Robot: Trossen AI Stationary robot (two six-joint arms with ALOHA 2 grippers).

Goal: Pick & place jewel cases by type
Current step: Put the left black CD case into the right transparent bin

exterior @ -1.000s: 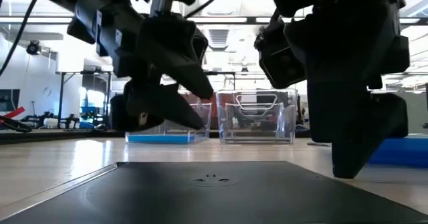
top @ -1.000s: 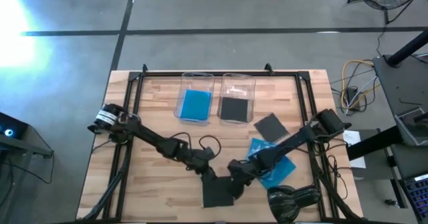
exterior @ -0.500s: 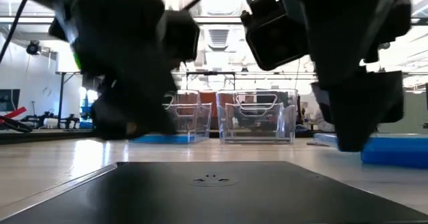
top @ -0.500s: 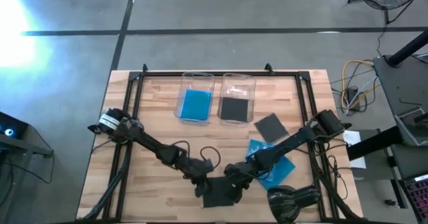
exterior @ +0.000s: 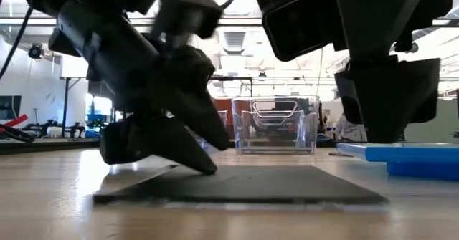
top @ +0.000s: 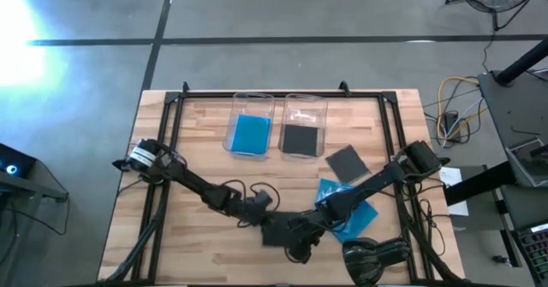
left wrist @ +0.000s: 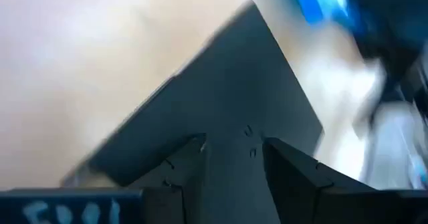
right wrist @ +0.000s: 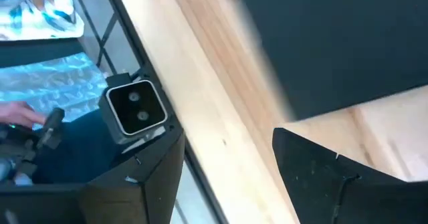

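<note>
A dark grey jewel case (top: pixel 276 234) (exterior: pixel 244 185) lies flat near the table's near edge. My left gripper (top: pixel 261 221) (left wrist: pixel 234 144) slants down onto its left part, fingers a little apart. My right gripper (top: pixel 300 240) (exterior: pixel 387 132) (right wrist: pixel 227 150) hangs open above the case's right part, clear of it. One blue case (top: pixel 251 133) lies in the left clear tray and one dark case (top: pixel 300 139) in the right tray. Another dark case (top: pixel 347 161) lies on the table. Blue cases (top: pixel 347 208) lie partly under the right arm. My left gripper touches the dark case's top face near its left edge (exterior: pixel 188 174), coming from above and slanting down from the table's left. Both fingertips (left wrist: pixel 194 158) rest on the face, with the dark surface showing in the gap between them. The case stays flat on the table.
Two clear trays (top: pixel 301 111) (exterior: pixel 276 125) stand side by side at the far middle of the table. A black frame rail (top: pixel 390 124) runs along the table's sides. The table's near edge and the low camera (right wrist: pixel 137 110) are close under the right gripper.
The dark case has slid along the table away from the near edge, toward the far side, staying flat. My left gripper dropped onto it and drew back with it. My right gripper has risen clear of the case.
</note>
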